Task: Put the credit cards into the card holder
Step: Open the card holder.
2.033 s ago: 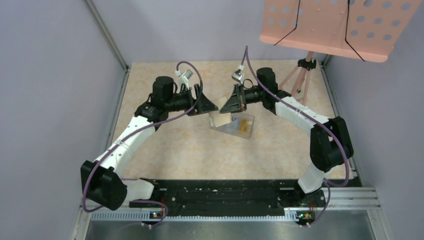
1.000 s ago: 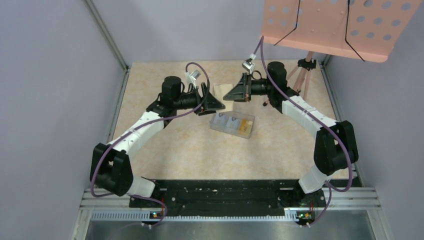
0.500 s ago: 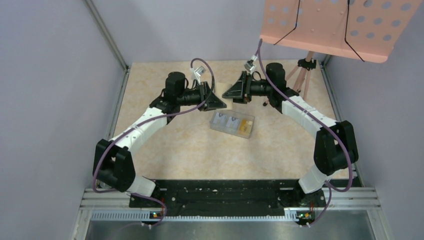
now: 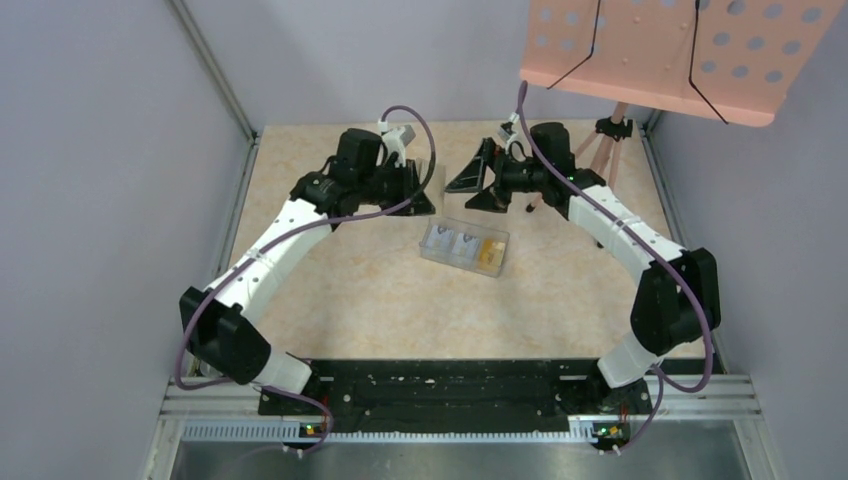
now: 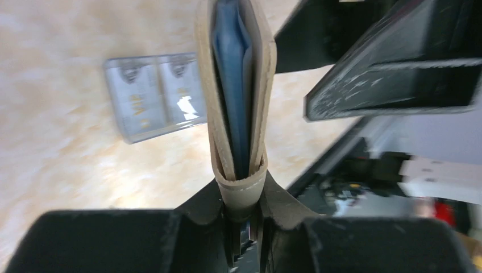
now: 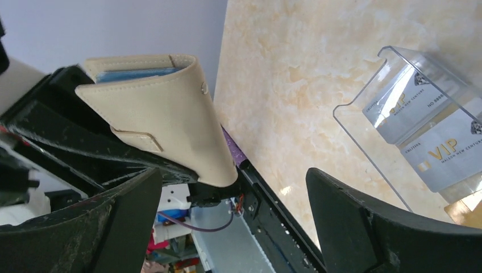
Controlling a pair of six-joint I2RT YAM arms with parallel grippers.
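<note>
Pinching the tan card holder (image 5: 241,114) by its folded spine, the left gripper (image 5: 243,219) holds it edge-on above the table (image 4: 380,290), its two leaves nearly together and only a thin slit of blue-grey lining showing between them. The holder hangs toward the far side of the table, clear of the surface. From overhead it is only partly hidden under the gripper.

The credit cards (image 6: 432,148), silvery-grey ones printed with "VIP" and a yellow-orange one at the end, lie side by side in a clear plastic tray (image 6: 352,114) near the middle of the table, none of them in the holder yet.

Just across from the holder, the right gripper (image 6: 239,222) stands with its jaws spread wide and nothing between them.

The risks appear to lie in the narrow mouth and the single grip point. A card pressed against closed leaves could twist the holder or lever it out of the pinch, and thin cards lying flat in the tray may slide rather than lift. With both grippers so close, a careless reach could knock one into the other.
</note>
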